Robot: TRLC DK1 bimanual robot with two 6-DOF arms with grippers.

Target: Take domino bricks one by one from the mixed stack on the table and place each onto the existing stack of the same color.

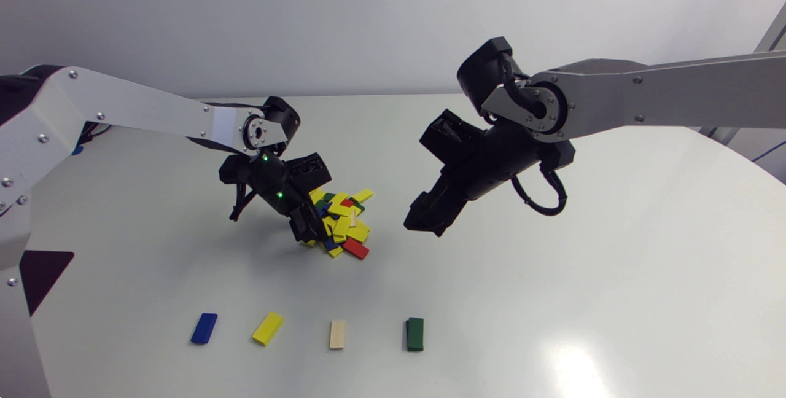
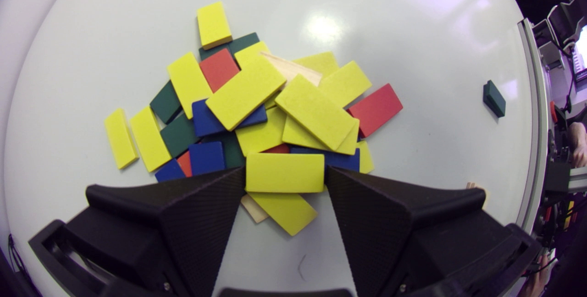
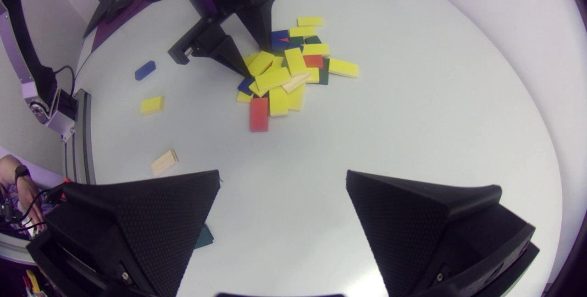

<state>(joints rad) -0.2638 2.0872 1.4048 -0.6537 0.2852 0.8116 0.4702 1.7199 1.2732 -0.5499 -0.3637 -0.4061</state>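
The left tool (image 2: 285,171) pinches a yellow brick (image 2: 275,179) by its two short ends, at the edge of the mixed stack (image 1: 341,220) that lies nearest that arm. The hold looks square, one wedge finger on each end. From here the lift is best made straight up, since the brick rests partly on another yellow brick (image 2: 284,212) and a pale wooden one (image 2: 253,209) that a sideways pull could drag along. After that it should travel level to the yellow stack (image 1: 268,328), which lies between the blue stack (image 1: 204,328) and the wooden stack (image 1: 337,334), with the green stack (image 1: 415,333) at the end of the row. That target lies askew, so the wrist would need turning to match its long axis before release. The held brick is a flat, matte, plain rectangle with crisp edges, lying level. The right tool (image 3: 283,175) hangs spread and empty above the counter (image 1: 552,263), apart from the mixed stack.
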